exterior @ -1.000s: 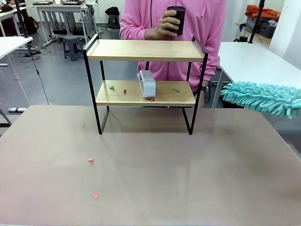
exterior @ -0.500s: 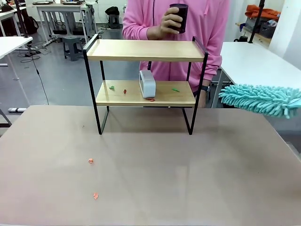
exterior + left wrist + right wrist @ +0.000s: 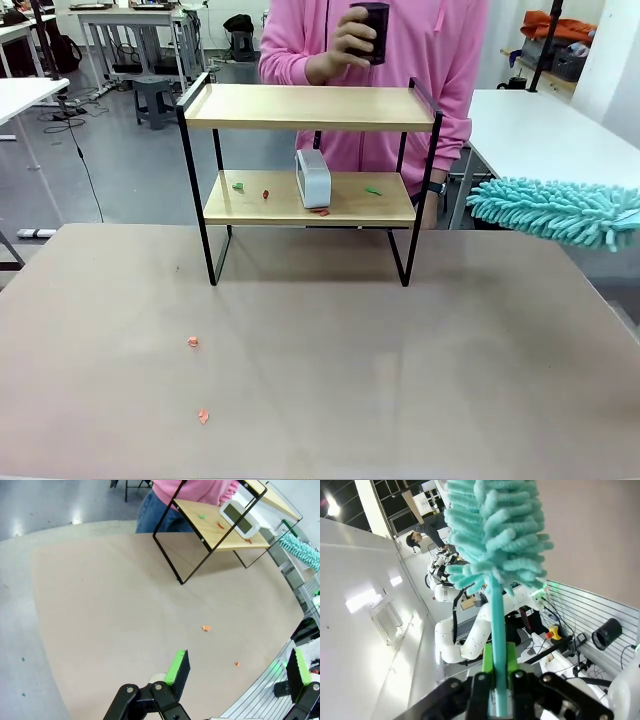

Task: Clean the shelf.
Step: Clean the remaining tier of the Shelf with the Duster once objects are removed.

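The shelf (image 3: 310, 107) stands at the table's far side, its top board bare. On its lower board (image 3: 380, 205) rest a white box-shaped device (image 3: 313, 178) and a few green and red scraps (image 3: 266, 194). A person in pink holds a dark cup (image 3: 372, 32) above the top board. A teal fluffy duster (image 3: 555, 211) hangs at the right edge, level with the lower board. My right gripper (image 3: 497, 672) is shut on the duster's handle (image 3: 495, 620). My left gripper (image 3: 239, 667) is open and empty above the table, with the shelf (image 3: 220, 530) far ahead of it.
Two small orange scraps (image 3: 193, 342) (image 3: 203, 415) lie on the brown table (image 3: 400, 380) at front left. A white table (image 3: 540, 130) stands beyond the right side. The wide middle of the brown table is bare.
The person's hand has raised the dark cup higher above the top board. The duster has drifted slightly left, toward the shelf.
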Controlling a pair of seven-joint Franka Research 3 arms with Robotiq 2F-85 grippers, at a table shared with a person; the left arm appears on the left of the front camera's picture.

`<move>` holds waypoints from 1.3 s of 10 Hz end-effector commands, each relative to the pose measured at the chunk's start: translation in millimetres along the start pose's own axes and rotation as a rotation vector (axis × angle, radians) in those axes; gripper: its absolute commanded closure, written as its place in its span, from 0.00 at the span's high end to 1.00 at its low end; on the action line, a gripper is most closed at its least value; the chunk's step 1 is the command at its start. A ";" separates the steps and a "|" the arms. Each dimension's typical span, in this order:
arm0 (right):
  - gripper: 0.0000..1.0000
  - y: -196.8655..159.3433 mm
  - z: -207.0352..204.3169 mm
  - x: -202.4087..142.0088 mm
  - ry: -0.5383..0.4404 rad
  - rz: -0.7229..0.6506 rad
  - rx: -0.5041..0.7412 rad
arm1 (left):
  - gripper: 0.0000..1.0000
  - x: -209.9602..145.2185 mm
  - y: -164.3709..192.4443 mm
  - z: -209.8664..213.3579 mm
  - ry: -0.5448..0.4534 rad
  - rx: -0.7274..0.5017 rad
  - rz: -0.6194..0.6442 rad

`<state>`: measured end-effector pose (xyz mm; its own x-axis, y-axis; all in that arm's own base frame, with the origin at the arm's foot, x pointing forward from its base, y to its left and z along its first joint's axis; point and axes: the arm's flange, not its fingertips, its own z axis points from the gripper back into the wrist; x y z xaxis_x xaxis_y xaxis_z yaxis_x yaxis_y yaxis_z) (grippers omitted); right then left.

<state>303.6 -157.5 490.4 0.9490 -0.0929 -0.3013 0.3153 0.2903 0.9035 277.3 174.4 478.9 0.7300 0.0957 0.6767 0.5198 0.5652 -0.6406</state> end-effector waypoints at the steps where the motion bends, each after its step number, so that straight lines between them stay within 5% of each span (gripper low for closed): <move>1: 0.12 -1.1 -2.9 -3.5 0.000 0.024 0.001 | 1.00 1.4 -1.0 -1.1 -0.022 -0.014 -0.022; 13: 0.12 -1.1 -2.9 -3.5 0.000 0.024 0.001 | 1.00 1.4 -1.0 -1.1 -0.022 -0.014 -0.022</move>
<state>303.6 -157.5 490.4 0.9493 -0.0926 -0.3004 0.3144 0.2904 0.9038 277.3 174.4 478.9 0.7299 0.0956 0.6768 0.5199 0.5652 -0.6405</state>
